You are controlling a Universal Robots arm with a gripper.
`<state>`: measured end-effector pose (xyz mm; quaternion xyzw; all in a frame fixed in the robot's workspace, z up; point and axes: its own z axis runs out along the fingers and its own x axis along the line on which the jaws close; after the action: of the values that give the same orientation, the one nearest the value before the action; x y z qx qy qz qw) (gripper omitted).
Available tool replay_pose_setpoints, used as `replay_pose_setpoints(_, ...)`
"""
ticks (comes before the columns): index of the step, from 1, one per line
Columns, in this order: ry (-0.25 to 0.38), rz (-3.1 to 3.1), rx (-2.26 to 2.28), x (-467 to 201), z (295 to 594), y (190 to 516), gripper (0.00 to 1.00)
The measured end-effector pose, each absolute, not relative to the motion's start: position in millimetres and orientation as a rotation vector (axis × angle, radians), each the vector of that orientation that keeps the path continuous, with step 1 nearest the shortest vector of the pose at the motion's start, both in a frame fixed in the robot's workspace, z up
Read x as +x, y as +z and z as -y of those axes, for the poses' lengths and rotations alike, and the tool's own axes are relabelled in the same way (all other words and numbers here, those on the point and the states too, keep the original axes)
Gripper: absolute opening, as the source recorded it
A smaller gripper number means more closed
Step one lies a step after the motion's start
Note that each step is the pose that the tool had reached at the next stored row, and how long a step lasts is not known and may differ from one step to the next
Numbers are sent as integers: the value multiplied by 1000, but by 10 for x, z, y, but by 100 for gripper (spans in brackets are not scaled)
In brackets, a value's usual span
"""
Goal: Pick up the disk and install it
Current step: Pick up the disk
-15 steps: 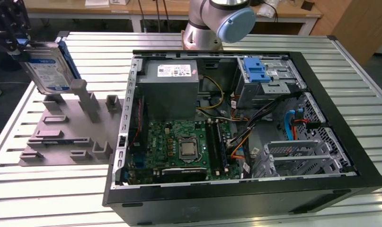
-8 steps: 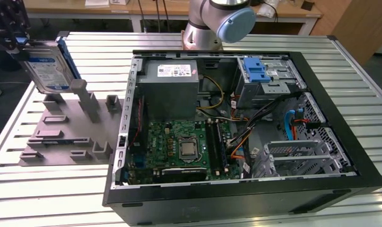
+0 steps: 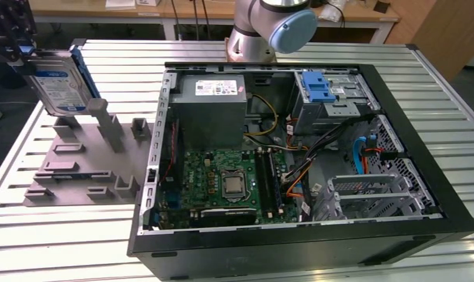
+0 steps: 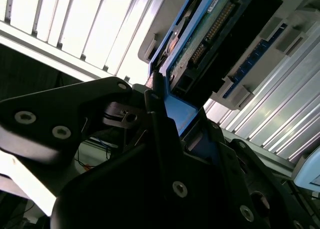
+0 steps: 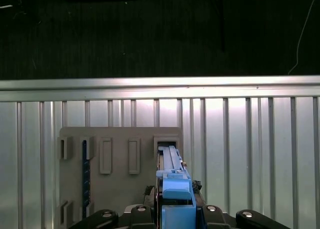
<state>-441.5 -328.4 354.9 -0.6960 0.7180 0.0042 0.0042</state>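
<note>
In the exterior view the disk (image 3: pixel 58 83), a silver drive with a white and dark-blue label and a blue frame, stands upright on edge at the far left. My gripper (image 3: pixel 19 54) is shut on its upper end. The disk's lower edge hangs close over the grey slotted holder (image 3: pixel 80 170), and I cannot tell if they touch. In the first wrist view the disk's blue frame edge (image 5: pixel 173 181) runs between my dark fingers (image 5: pixel 141 212), above the holder (image 5: pixel 120 164). In the second wrist view my gripper (image 4: pixel 167 116) clamps the blue frame, and the disk (image 4: pixel 210 34) shows its circuit-board side.
An open computer case (image 3: pixel 393 247) fills the middle and right of the slatted metal table (image 3: pixel 64 241). Inside are a silver drive cage with a blue ribbed latch (image 3: pixel 321 87), a grey power supply box (image 3: pixel 213 111) and a green motherboard (image 3: pixel 225 182). The arm's base (image 3: pixel 268 29) rises behind the case.
</note>
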Motion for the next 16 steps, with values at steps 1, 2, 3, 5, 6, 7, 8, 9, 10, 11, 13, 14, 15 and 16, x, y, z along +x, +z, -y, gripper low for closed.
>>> replay_pose_setpoints(1,13,-2250,-2181,-4415,3284,3549,36)
replay_pose_setpoints(2,13,-2250,-2181,-4415,3284,3549,36)
replay_pose_setpoints(3,13,-2250,-2181,-4415,3284,3549,36)
replay_pose_setpoints(5,13,-2250,-2181,-4415,3284,3549,36)
replay_pose_setpoints(6,13,-2250,-2181,-4415,3284,3549,36)
replay_pose_setpoints(7,13,-2250,-2181,-4415,3284,3549,36)
replay_pose_setpoints(8,13,-2250,-2181,-4415,3284,3549,36)
replay_pose_setpoints(9,13,-2250,-2181,-4415,3284,3549,36)
replay_pose_setpoints(10,13,-2250,-2181,-4415,3284,3550,36)
replay_pose_setpoints(11,13,-2250,-2181,-4415,3284,3550,36)
replay_pose_setpoints(13,13,-2250,-2181,-4415,3284,3550,36)
replay_pose_setpoints(14,13,-2250,-2181,-4415,3284,3551,36)
replay_pose_setpoints(15,13,-2250,-2181,-4415,3284,3552,36)
replay_pose_setpoints(16,13,-2250,-2181,-4415,3284,3552,36)
